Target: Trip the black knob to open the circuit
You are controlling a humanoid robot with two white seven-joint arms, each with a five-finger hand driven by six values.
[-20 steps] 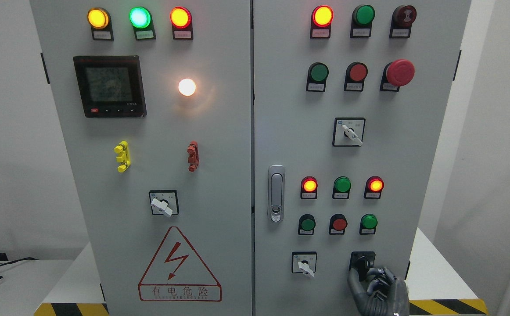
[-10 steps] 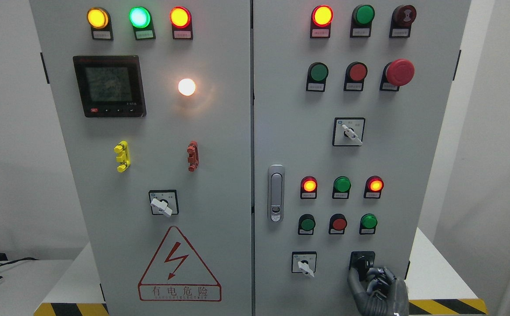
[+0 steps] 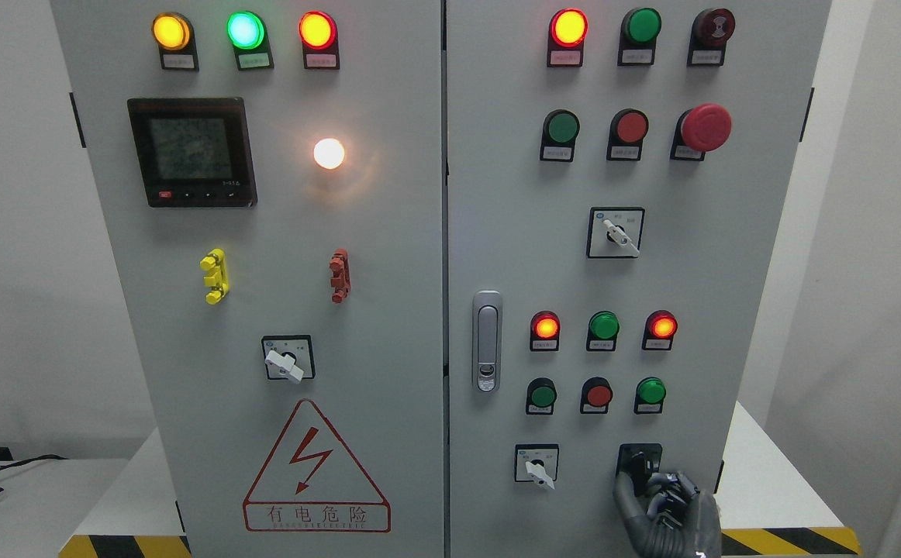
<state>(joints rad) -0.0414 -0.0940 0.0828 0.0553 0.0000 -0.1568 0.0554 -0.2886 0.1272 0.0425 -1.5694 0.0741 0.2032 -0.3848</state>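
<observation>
White walls standing behind a big grey cabinet (image 3: 388, 232) with two doors; sitting on a white table (image 3: 768, 480) with yellow and black stripes at the edge; lights glowing orange, green and red up top. Right hand (image 3: 664, 508) reaching up at the bottom of the right door; dark fingers (image 3: 627, 496) curling around and pinching the black knob (image 3: 640, 463), down low, just right of a small white switch (image 3: 537, 467).
</observation>
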